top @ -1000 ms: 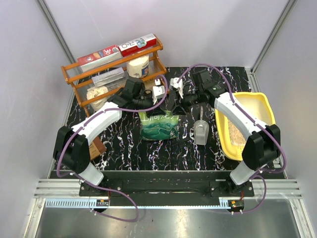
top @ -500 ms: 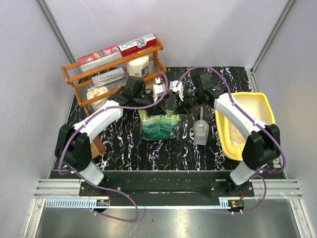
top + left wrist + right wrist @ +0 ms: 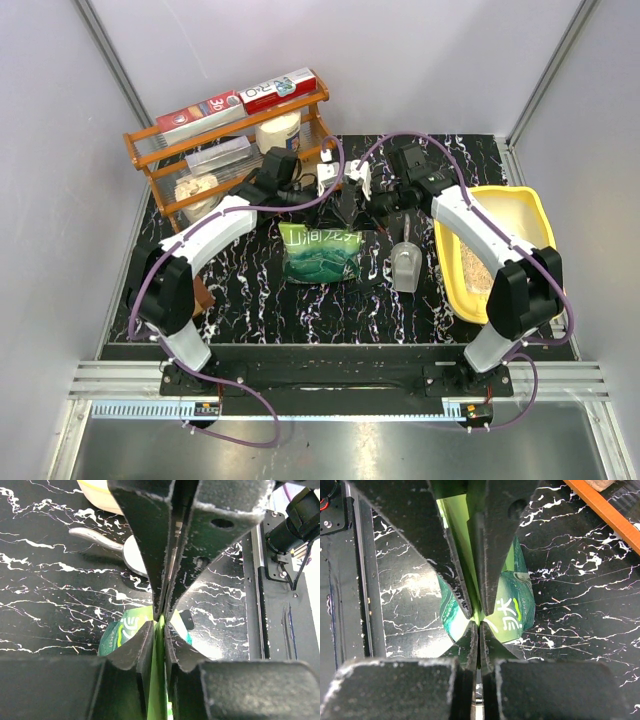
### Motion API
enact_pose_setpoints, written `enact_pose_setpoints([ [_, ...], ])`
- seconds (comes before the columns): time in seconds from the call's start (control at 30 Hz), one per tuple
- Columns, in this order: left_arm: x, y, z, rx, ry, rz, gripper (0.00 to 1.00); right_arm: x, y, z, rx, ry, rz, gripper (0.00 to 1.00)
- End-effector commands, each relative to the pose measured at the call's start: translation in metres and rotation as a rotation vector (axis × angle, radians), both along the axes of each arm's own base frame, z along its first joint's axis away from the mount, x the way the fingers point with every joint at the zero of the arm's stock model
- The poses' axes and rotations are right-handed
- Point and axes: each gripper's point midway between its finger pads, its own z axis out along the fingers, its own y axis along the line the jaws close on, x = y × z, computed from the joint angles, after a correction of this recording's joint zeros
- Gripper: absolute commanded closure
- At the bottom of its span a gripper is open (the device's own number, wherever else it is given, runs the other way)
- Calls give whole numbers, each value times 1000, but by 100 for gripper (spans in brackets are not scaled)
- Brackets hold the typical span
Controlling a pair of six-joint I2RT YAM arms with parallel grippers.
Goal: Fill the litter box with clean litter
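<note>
**Left arm brought in at the pouch top**

Since a second ago the left arm has been swung inward and toward the far edge, and the right fingers have been closed.

The green pouch [image 3: 320, 255] is found at the centre of the tabletop, and its top edge is met by both grippers side by side. The film is pinched by the right gripper [image 3: 479, 625], whose fingers are pressed together. The left gripper [image 3: 159, 625] has its fingers a little apart with the film running between them – no firm pinch is seen.

It is judged that the top is to be opened. The left pinch should first be made firm, just beside the right one. Then the right gripper should let go while the left keeps hold, with the mouth kept upward so that nothing is spilled.

The pouch looks glossy and well filled, with white characters on it. The litter box [image 3: 455, 275] waits at the right edge, and some tan litter [image 3: 480, 265] is already seen inside.
</note>
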Motion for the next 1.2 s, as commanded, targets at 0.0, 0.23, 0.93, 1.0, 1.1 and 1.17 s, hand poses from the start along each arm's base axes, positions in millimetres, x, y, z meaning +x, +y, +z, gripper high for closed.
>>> enact_pose_setpoints([
  [0.0,-4,-4,14,-33,-50,-55,84,2,7,17,50,16,0,100],
  [0.23,-11,1,7,-6,-30,-70,100,8,3,22,58,24,-23,96],
  [0.93,-6,4,21,-4,30,27,100,70,-125,-15,-66,272,-623,51],
  [1.0,-11,8,21,12,35,25,100,56,-117,-10,-29,256,-539,52],
  [1.1,-11,16,18,24,51,46,100,28,-115,-18,-37,128,-351,51],
  [1.17,-8,19,18,15,70,70,100,9,-118,-34,-65,-21,-193,51],
])
